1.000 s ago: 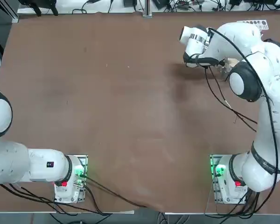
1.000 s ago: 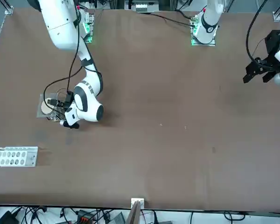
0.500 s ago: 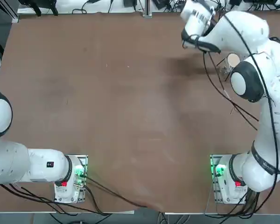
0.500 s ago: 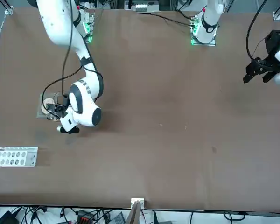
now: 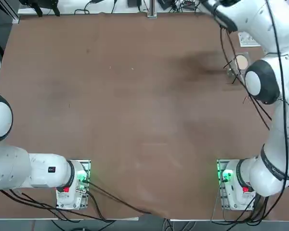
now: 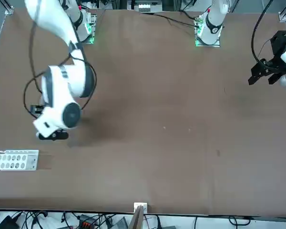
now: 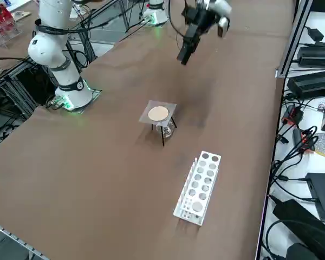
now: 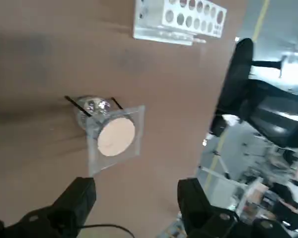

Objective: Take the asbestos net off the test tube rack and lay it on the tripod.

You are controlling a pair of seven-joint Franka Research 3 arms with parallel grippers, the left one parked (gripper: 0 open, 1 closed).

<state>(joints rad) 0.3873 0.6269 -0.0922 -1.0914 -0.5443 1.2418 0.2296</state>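
Right gripper (image 8: pixel 137 184) gapes empty, apart from wire mesh (image 7: pixel 157 112); mesh sits on tripod (image 7: pixel 162 135), off rack (image 7: pixel 198 187); looks light, thin, likely bendable; pale disc (image 8: pixel 116 137) probably crumbly; any regrip best at bare rim, clear of legs.

place: robotics lab | shown by: robot arm (image 5: pixel 274 91) at brown table (image 5: pixel 135 106), perforated plastic rack (image 7: pixel 198 187), wire tripod (image 7: pixel 162 131), cabled black equipment (image 7: pixel 309 233)
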